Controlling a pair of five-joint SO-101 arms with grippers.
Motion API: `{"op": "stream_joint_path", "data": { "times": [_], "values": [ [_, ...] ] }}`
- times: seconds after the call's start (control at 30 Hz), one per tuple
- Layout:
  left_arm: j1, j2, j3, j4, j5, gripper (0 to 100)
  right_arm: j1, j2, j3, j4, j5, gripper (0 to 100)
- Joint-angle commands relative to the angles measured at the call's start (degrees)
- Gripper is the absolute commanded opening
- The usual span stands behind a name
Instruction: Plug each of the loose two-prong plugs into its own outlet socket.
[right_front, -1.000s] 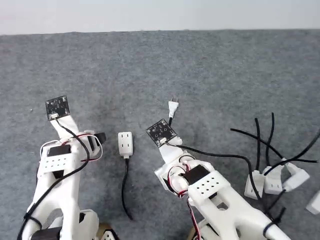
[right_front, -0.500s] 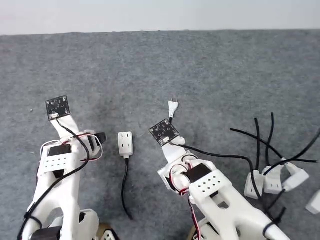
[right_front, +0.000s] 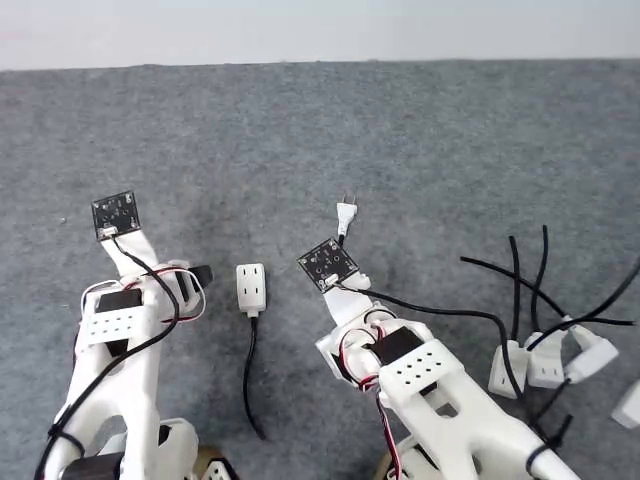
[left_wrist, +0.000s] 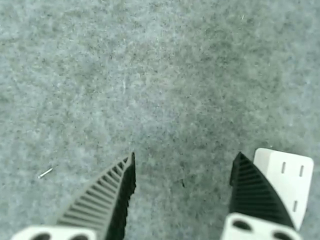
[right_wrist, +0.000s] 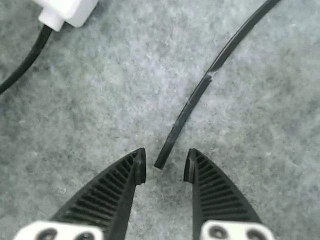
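Left tool (left_wrist: 185, 156) spread wide, empty; right tool (right_wrist: 165, 152) slightly parted, straddling end of cord (right_wrist: 200, 95).

**Grey felt table, pale strip behind**

The table (right_front: 420, 130) is covered edge to edge in a mottled grey, felt-like fabric with a fine, fuzzy grain. Beyond its far edge runs a plain pale strip (right_front: 300, 30), flat and unmarked. One small pale sliver (left_wrist: 45, 173) lies loose on the fabric.
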Motion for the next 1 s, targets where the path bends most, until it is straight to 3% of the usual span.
{"op": "stream_joint_path", "data": {
  "times": [0.0,0.4,0.6,0.97],
  "values": [
    [0.3,-0.1,-2.7,-1.1,-0.5,29,0.7,0.8,-4.5,-0.2,0.9,14.3],
    [0.2,0.1,-3.1,-1.1,-0.5,29,0.9,14.1,-14.2,4.1,0.4,14.2],
    [0.2,0.2,-3.1,-1.1,-0.5,29,1.1,15.2,-14.8,3.7,0.7,0.8],
    [0.3,0.0,-3.0,-1.1,-0.5,29,3.3,14.9,-14.8,4.3,0.9,0.9]
  ]
}}
